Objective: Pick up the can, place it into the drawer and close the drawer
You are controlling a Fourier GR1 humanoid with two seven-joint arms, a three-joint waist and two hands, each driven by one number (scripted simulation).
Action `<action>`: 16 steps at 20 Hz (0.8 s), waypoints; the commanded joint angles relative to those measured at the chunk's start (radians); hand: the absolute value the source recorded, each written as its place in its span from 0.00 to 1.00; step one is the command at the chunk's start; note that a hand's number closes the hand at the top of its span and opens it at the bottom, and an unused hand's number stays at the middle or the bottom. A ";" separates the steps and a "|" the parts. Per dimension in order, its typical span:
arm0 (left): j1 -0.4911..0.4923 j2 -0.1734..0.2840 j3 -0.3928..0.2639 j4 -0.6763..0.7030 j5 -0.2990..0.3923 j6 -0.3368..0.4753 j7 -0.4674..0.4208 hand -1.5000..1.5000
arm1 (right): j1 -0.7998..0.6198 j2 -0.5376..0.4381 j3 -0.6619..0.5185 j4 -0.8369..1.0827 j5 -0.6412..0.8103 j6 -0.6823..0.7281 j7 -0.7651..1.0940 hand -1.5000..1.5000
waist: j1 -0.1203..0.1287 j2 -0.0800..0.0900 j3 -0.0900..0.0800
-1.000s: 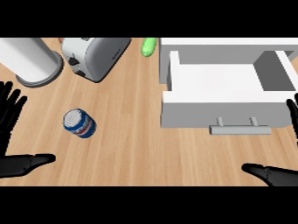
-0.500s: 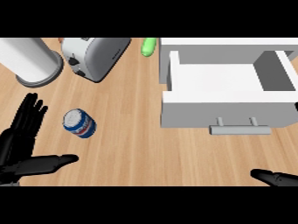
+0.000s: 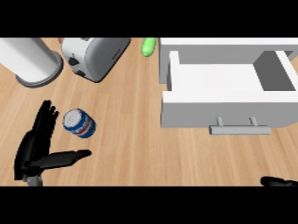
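Black left hand (image 3: 38, 146) has slid in beside the blue can (image 3: 79, 123), fingers straight, thumb spread, gripping nothing; pickup looks imminent, white drawer (image 3: 228, 83) open; right hand (image 3: 286, 181) barely shows, fingers unclear

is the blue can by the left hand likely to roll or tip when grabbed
The can appears upright, so its round body may tip if the left robot hand nudges it. It looks small and rigid, probably light. Its smooth wall could slip between straight fingers.
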 commanded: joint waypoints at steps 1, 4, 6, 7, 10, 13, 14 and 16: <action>0.068 -0.016 0.000 0.055 -0.005 -0.009 -0.108 0.00 | 0.054 -0.017 -0.063 0.010 -0.065 0.064 -0.044 0.00 | 0.000 -0.001 0.000; -0.064 -0.011 0.032 0.255 -0.006 0.015 -0.162 0.00 | 0.055 0.014 -0.025 -0.023 -0.023 0.045 -0.037 0.00 | -0.003 0.000 0.000; -0.069 -0.015 0.037 0.295 -0.021 0.040 -0.205 0.00 | -0.010 -0.018 -0.078 0.036 -0.054 0.045 -0.015 0.00 | -0.001 0.001 0.000; -0.101 0.025 0.068 0.305 0.018 0.007 -0.153 0.00 | 0.032 -0.034 -0.099 -0.013 -0.065 0.072 -0.008 0.00 | -0.002 0.000 0.000; -0.124 0.034 0.085 0.423 0.009 0.017 -0.230 0.00 | 0.000 -0.044 -0.118 -0.059 -0.093 0.053 0.076 0.00 | -0.002 0.000 0.000; -0.161 0.058 0.109 0.518 0.038 -0.019 -0.293 0.00 | 0.026 -0.026 -0.108 -0.082 -0.080 0.066 0.061 0.00 | -0.003 0.000 0.000; -0.190 0.043 0.097 0.607 0.011 -0.006 -0.332 0.00 | -0.067 -0.021 -0.043 -0.054 -0.022 0.020 0.098 0.00 | -0.001 0.002 0.000; -0.238 0.054 0.133 0.699 0.040 -0.006 -0.387 0.00 | 0.006 0.019 -0.056 -0.067 -0.007 0.022 0.053 0.00 | -0.003 0.001 0.000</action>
